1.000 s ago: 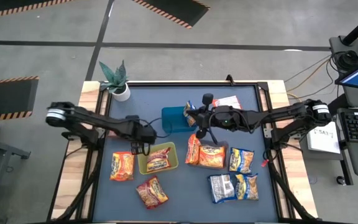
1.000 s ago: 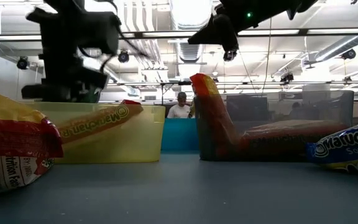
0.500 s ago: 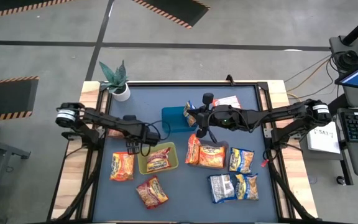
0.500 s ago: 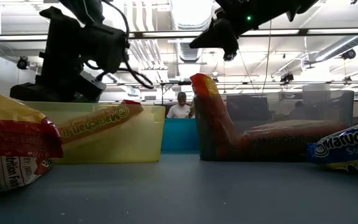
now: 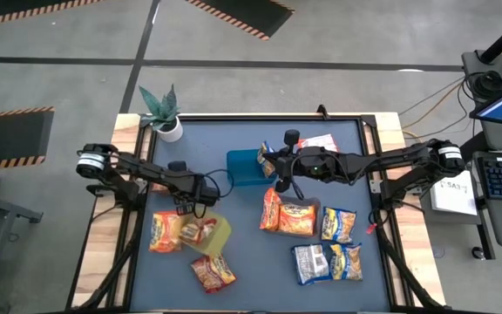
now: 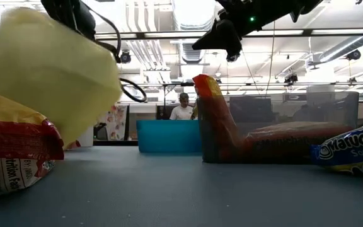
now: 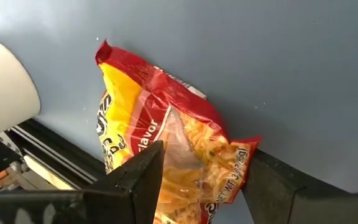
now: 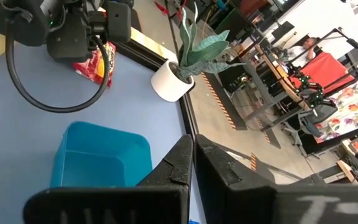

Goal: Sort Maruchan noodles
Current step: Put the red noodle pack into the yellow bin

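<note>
From above: dark mat (image 5: 251,283) bordered by wooden table edges, with free room at 6 o'clock centre and along the 12 o'clock strip right of the potted plant (image 5: 164,112). Left gripper (image 5: 196,203) at 9 o'clock of centre, over a tipped yellow-green tray (image 5: 219,234). Just beside the tray at 9 o'clock, an orange packet (image 5: 165,232); a red packet (image 5: 213,270) at 6 o'clock. Right gripper (image 5: 276,171) near centre, just beside the blue tray (image 5: 244,166). Below it a black tray (image 5: 293,228) with orange packets inside. Blue-and-yellow packets (image 5: 338,224) and a blue-white packet (image 5: 310,262) towards 4 o'clock. At table height: yellow-green tray raised and tilted at 10 o'clock, clear floor across the middle, a person (image 6: 183,108) far behind. Left wrist: fingers (image 7: 138,177) about half open, a packet lying on the mat showing between them; contact cannot be told. Right wrist: fingers (image 8: 180,163) pressed together, pinching nothing, blue tray beyond them.
</note>
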Action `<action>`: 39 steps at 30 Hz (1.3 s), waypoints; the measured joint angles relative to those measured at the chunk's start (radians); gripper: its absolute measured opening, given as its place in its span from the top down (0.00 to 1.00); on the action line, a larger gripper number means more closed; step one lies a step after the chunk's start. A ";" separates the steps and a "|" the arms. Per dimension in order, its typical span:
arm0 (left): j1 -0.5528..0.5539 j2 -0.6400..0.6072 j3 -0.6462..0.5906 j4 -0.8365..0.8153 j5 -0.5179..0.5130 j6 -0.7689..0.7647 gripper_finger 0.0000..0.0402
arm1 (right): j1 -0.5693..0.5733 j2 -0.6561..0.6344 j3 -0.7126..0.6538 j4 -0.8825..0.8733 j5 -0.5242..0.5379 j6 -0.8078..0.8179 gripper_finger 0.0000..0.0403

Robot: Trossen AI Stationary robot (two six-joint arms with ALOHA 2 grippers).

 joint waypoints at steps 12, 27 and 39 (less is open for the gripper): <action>0.004 -0.004 -0.002 0.003 0.022 0.010 0.83 | 0.000 0.000 0.000 0.001 0.000 0.000 0.98; 0.004 -0.314 0.097 0.093 -0.127 0.096 1.00 | 0.000 0.000 0.000 0.002 -0.008 0.013 0.98; -0.038 -0.653 0.076 0.260 -0.064 0.253 1.00 | -0.011 0.093 0.059 0.094 -0.166 0.088 0.98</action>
